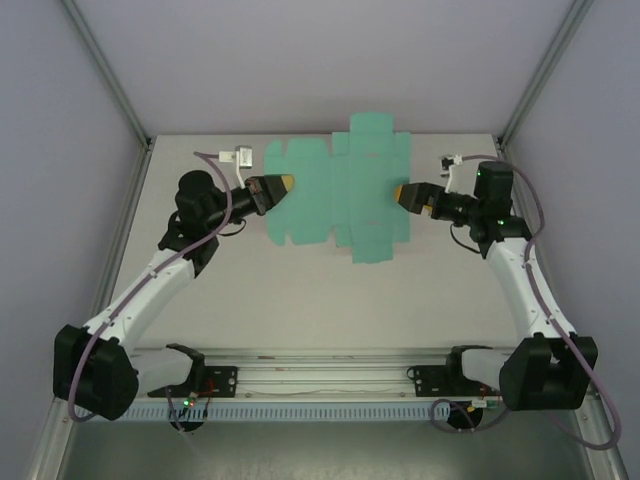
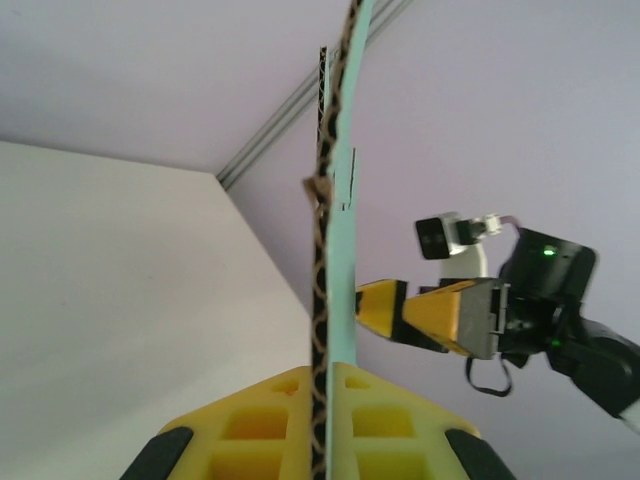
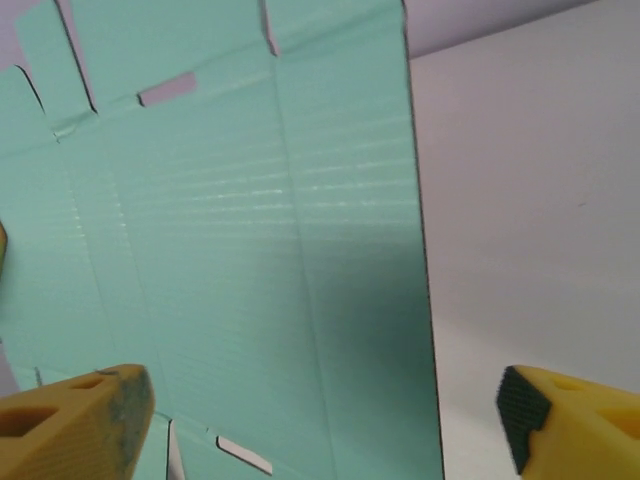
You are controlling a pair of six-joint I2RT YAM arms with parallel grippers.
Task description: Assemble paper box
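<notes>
From above, the paper box [image 1: 335,190] is a flat cut sheet over the far half of the table [image 1: 330,300], and its far flap comes close to the back wall [image 1: 330,60]. The left gripper [image 1: 283,184] is at its left edge and the right gripper [image 1: 402,192] at its right edge. Toward the arm bases there is much bare table for folding; behind the sheet there is almost none.

In the left wrist view the paper box [image 2: 343,250] stands edge-on, and the left gripper [image 2: 322,385] has its jaws pressed together on it. Held at one edge only, such thin card may bow or slide out, I think.

In the right wrist view the right gripper [image 3: 320,425] has its jaws wide apart and grips nothing. The right edge of the paper box [image 3: 250,250] lies between them. If they close crooked, they could crease a panel in the wrong place.
</notes>
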